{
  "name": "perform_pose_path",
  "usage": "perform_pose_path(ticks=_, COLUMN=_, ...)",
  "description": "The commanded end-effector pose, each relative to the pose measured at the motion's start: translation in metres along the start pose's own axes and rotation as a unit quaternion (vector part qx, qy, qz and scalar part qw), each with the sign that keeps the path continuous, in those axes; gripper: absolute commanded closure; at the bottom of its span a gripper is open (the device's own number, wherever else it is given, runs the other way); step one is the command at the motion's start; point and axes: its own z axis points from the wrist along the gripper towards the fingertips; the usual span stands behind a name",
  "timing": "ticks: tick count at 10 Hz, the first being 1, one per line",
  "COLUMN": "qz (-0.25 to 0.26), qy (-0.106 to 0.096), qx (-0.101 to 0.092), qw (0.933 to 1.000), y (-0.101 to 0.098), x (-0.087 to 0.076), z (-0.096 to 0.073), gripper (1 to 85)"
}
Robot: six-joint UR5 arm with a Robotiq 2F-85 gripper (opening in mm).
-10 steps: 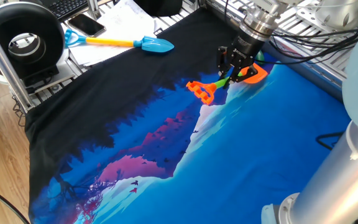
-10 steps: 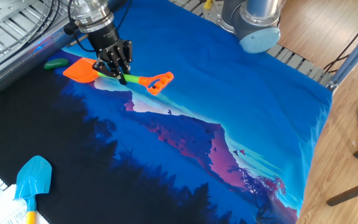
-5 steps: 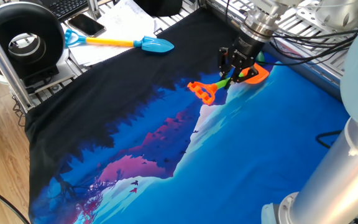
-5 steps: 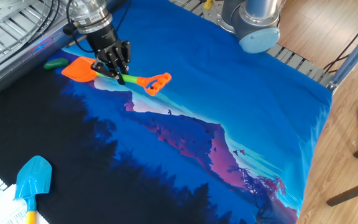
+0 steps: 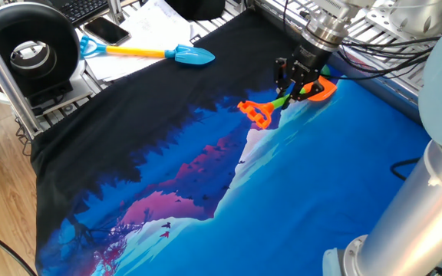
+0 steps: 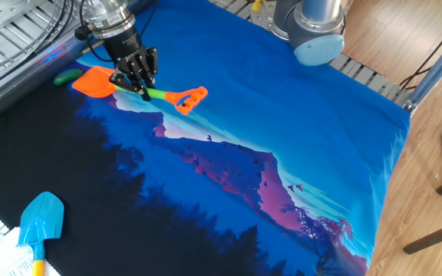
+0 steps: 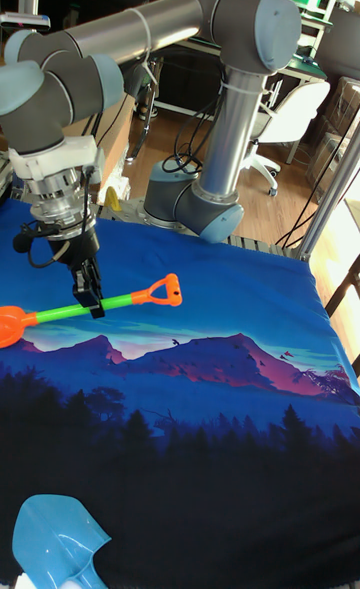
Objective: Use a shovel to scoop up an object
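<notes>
1. Since the earlier frame, the gripper (image 6: 138, 80) has carried the shovel (image 6: 140, 88) toward the cloth's edge; its blade tip now lies close to the object (image 6: 68, 76).
2. The jaws are clamped on the shovel's green shaft, blade low over the cloth (image 6: 282, 138).
3. The object rests near the cloth's border, just beyond the blade.
4. Risk: a blade arriving too high or too fast would likely nudge the small object off the cloth rather than under-run it.
5. Risk: the thin shaft could twist within the grip.

Shovel (image 6: 140, 90) in upper left of the other fixed view, over the counter (image 6: 298, 138), tool (image 6: 138, 82) clamped on its shaft. Object (image 6: 67, 77) just left of the blade tip, on the counter. Second toy shovel (image 6: 41, 221) lower left, well apart.
</notes>
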Motion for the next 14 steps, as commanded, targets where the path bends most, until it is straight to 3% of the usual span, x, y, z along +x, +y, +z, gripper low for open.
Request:
perform_pose_path(ticks=1, qz=-0.001, qy=-0.003, qx=0.007, qw=1.0, y=-0.002, x=0.008, z=-0.007, gripper=77.0)
perform_pose_path(ticks=14, qz=-0.027, qy=0.01, qx=0.007, qw=0.9996, y=0.005, x=0.049, z=-0.015, gripper=77.0)
